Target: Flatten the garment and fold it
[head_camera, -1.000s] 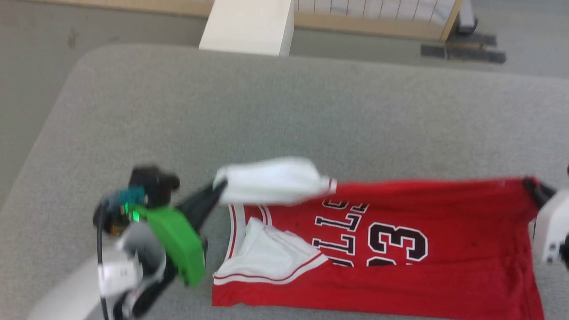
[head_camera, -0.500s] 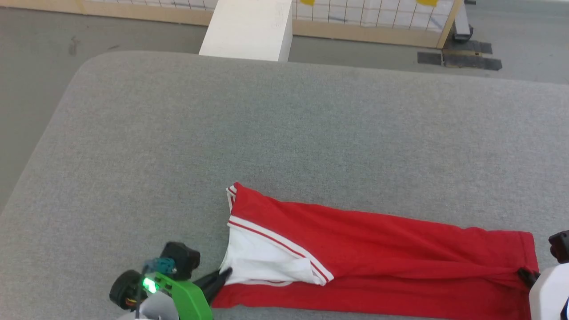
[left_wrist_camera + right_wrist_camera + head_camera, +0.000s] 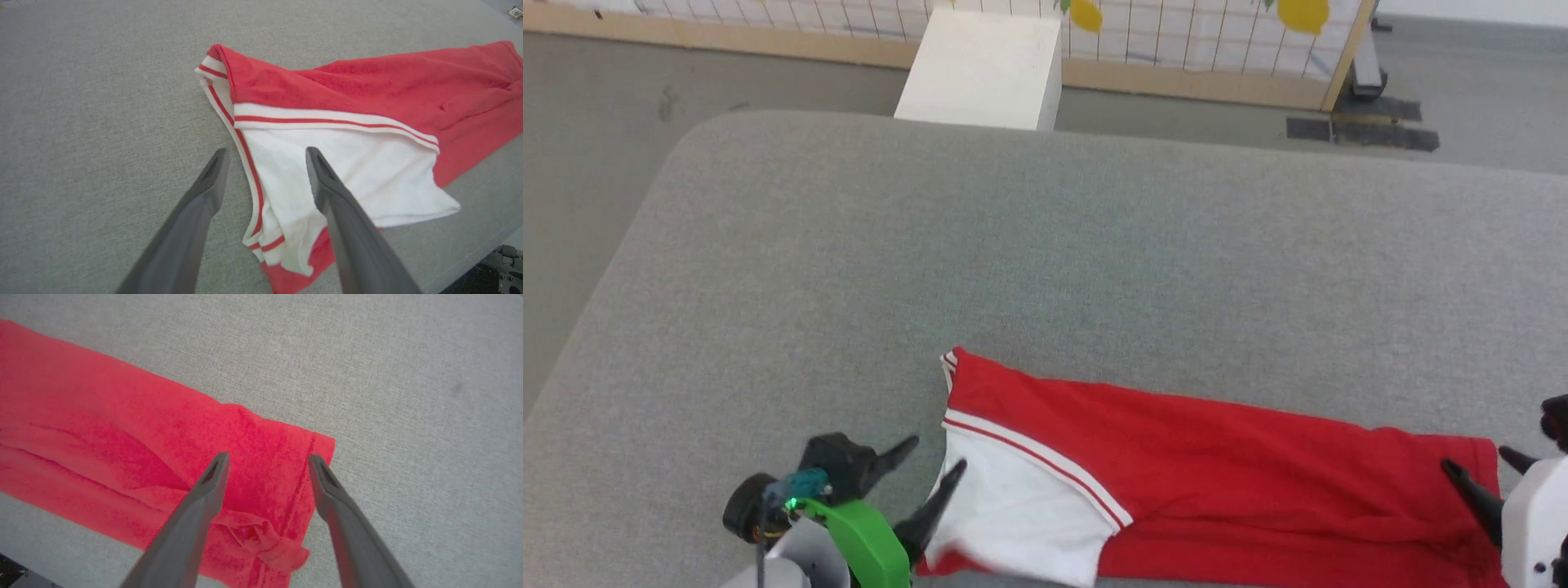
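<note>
The garment [image 3: 1217, 457] lies folded lengthwise on the grey table, a long red strip near the front edge with its lettering hidden. Its white sleeve [image 3: 1021, 506] with red-and-white trim is at the left end. My left gripper [image 3: 931, 457] stands open at that end; in the left wrist view its fingers straddle the striped trim and sleeve [image 3: 347, 171] of the garment [image 3: 327, 81], holding nothing [image 3: 266, 152]. My right gripper [image 3: 1478, 459] is open above the right end; in the right wrist view it [image 3: 268, 458] hovers over the rumpled red hem of the garment [image 3: 102, 416].
The grey padded table [image 3: 1013, 245] stretches wide behind the garment. A white box [image 3: 984, 69] stands beyond its far edge, in front of a wood-framed grid panel [image 3: 1201, 33]. Floor shows at the left. The table's front edge [image 3: 470, 261] runs close below the sleeve.
Both grippers carried the far edge of the garment toward the near edge, covering the lettering, then opened and let go. The garment now rests on the table.
</note>
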